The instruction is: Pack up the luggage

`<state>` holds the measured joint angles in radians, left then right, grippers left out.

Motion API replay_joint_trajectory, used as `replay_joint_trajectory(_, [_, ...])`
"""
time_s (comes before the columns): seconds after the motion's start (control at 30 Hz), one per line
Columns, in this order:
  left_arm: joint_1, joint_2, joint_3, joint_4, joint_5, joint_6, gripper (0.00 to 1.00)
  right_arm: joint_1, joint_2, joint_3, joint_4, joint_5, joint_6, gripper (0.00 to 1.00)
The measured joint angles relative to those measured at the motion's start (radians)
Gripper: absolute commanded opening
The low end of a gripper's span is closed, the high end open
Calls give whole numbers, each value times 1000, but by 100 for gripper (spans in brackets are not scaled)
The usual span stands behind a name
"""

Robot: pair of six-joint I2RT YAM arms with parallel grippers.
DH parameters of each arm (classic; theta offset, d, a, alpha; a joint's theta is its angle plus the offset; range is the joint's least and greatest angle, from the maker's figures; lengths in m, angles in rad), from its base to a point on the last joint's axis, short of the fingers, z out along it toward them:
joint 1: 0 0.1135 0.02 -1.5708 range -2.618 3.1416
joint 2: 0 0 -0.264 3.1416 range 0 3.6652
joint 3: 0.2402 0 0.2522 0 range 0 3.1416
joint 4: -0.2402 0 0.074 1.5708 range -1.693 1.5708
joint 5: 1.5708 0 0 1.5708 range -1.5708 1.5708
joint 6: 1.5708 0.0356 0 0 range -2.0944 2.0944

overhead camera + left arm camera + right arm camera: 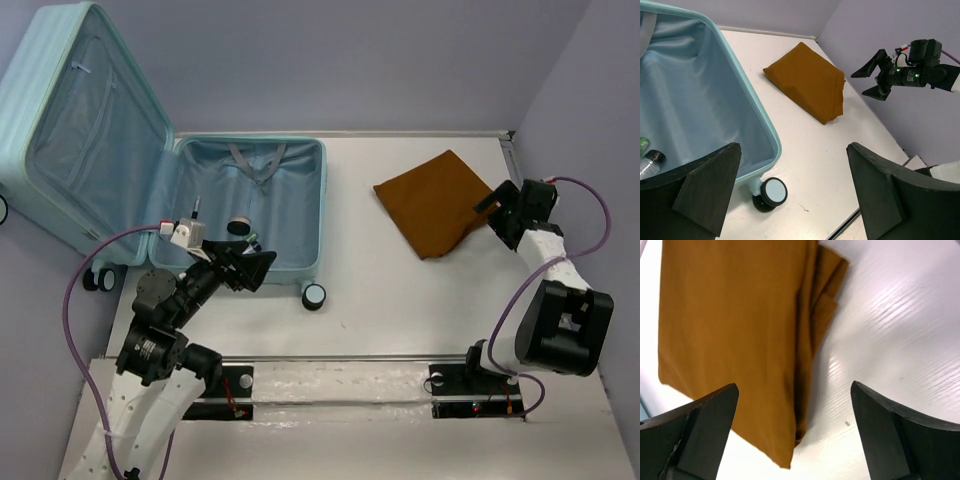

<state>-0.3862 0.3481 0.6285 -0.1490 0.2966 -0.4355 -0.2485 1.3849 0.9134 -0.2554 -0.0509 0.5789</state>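
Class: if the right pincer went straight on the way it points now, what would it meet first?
Most likely the folded brown cloth, near its layered edge, with the bare table just beside it; depth is unclear.

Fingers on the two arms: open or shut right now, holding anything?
Left arm's fingers: open, holding nothing.
Right arm's fingers: open, holding nothing, at the edge of the brown cloth.

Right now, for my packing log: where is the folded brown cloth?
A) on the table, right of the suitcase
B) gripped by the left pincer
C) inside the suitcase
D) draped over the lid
A: the brown cloth lies on the table, clear of the open suitcase.
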Motion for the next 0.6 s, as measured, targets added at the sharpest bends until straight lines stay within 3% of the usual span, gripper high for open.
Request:
replay_joint_trajectory(0.2, [0,48,0,2,11,8,99,-97,97,-46,124,-89,51,100])
replay_joint_trajectory(0.6, [0,67,0,1,10,12,99,-99,328,-19,303,-238,123,97])
